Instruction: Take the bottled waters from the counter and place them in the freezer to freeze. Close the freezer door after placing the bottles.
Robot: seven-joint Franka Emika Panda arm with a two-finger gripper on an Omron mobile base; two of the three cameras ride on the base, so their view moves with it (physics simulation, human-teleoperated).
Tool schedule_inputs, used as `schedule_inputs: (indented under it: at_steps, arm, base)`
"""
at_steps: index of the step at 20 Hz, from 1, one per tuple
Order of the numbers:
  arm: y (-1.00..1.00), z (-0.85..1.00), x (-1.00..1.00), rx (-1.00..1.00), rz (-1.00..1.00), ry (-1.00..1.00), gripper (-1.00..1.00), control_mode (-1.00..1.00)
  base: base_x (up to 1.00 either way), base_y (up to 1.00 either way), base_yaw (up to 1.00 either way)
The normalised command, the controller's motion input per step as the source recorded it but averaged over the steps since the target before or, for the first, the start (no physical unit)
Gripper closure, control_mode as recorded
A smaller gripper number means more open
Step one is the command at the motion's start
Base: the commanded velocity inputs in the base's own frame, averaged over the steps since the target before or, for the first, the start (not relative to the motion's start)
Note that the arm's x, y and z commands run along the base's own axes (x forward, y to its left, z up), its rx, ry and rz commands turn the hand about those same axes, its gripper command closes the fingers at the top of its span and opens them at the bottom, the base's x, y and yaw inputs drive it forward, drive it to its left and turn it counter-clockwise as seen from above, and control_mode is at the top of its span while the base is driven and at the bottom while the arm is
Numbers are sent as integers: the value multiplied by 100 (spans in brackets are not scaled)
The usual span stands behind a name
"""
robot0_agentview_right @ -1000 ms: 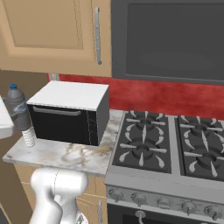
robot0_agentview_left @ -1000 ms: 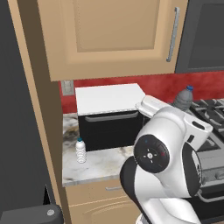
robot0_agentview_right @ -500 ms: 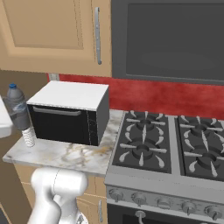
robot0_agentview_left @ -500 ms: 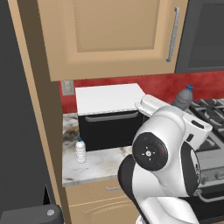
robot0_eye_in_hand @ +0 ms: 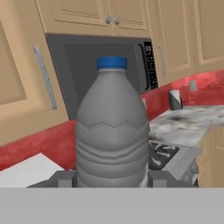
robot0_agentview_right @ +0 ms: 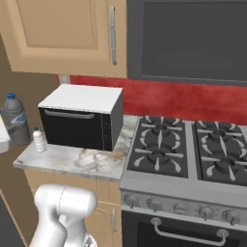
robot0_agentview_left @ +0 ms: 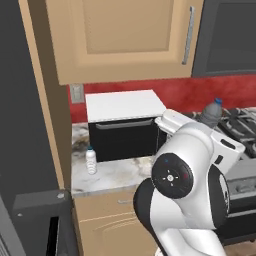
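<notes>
Pincer (robot0_eye_in_hand: 112, 181) closed on the grey bottle (robot0_eye_in_hand: 112, 131), which stands upright between its tips with its blue cap up. From the left base camera that bottle (robot0_agentview_left: 211, 113) shows above the white arm, right of the oven (robot0_agentview_left: 125, 125) and over the stove's edge (robot0_agentview_left: 240, 120), lifted clear of the bench. From the right base camera the same bottle (robot0_agentview_right: 15, 119) hangs left of the oven (robot0_agentview_right: 82, 117), past the bench's left end.

The white bottle (robot0_agentview_left: 91, 160) stands upright on the marble bench (robot0_agentview_left: 117, 175), just left of the oven's black front and near the bench's front edge. From the right base camera it (robot0_agentview_right: 38, 140) sits at the oven's left front corner, on the bench (robot0_agentview_right: 82, 161), close to the grey bottle but lower.

The oven is on the bench beneath the tan cabinet (robot0_agentview_left: 125, 35); the stove (robot0_agentview_right: 188, 154) adjoins the bench on the oven's right. A dark grey panel (robot0_agentview_left: 25, 110) rises at the far left of the oven.
</notes>
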Motion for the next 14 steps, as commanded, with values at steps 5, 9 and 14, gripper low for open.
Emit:
schedule_inputs:
  at_steps: [5, 9, 14]
  arm:
    - [0, 0, 0, 0, 0, 0, 100, 100]
    - [0, 0, 0, 0, 0, 0, 100, 100]
    - [0, 0, 0, 0, 0, 0, 100, 100]
  base:
    - [-77, 0, 0]
    - [-71, 0, 0]
    - [-75, 0, 0]
